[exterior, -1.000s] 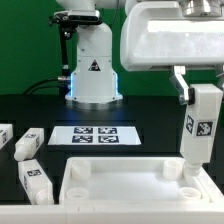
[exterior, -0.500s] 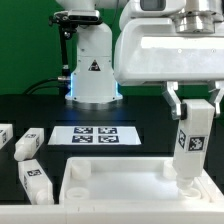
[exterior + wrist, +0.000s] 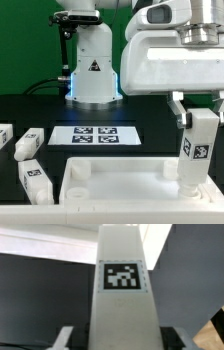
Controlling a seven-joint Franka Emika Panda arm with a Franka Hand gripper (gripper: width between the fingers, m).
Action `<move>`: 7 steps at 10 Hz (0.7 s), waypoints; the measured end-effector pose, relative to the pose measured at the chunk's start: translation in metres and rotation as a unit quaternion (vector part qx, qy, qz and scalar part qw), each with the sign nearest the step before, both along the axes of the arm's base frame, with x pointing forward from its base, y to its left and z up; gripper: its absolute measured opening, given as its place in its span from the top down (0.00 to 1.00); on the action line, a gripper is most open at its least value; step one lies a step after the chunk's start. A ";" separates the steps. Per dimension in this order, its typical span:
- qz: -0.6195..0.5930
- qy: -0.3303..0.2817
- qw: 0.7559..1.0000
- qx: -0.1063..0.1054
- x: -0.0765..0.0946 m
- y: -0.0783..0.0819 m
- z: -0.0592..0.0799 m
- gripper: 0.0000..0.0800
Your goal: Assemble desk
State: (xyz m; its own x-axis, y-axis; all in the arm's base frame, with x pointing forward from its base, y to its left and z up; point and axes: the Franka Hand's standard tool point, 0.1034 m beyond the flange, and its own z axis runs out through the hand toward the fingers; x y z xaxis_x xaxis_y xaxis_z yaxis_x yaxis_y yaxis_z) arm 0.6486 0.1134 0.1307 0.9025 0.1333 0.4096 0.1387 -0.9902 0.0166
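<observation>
White plastic square rimmed panel [image 3: 118, 188] w/ corner sockets lies flat on the black worktop [image 3: 30, 108], open side up, at the front of the exterior view. One white rectangular block leg [image 3: 200, 148] stands upright, black-and-white tag on its face. Its lower end is at the panel's front socket on the exterior view's right; can't tell if seated. The end effector [image 3: 200, 114] clamps its top. Wrist view shows the same leg [image 3: 122, 314] lengthwise. Three more white block legs lie loose at the exterior view's left: edge leg [image 3: 4, 136], middle leg [image 3: 28, 143], near leg [image 3: 35, 181] just beside the panel.
</observation>
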 end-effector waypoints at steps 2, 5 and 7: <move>0.001 -0.001 1.000 -0.001 -0.002 0.001 -0.007 0.64; 0.004 -0.023 1.000 0.000 -0.005 0.005 -0.009 0.64; -0.001 -0.033 0.999 0.000 -0.009 0.006 -0.011 0.64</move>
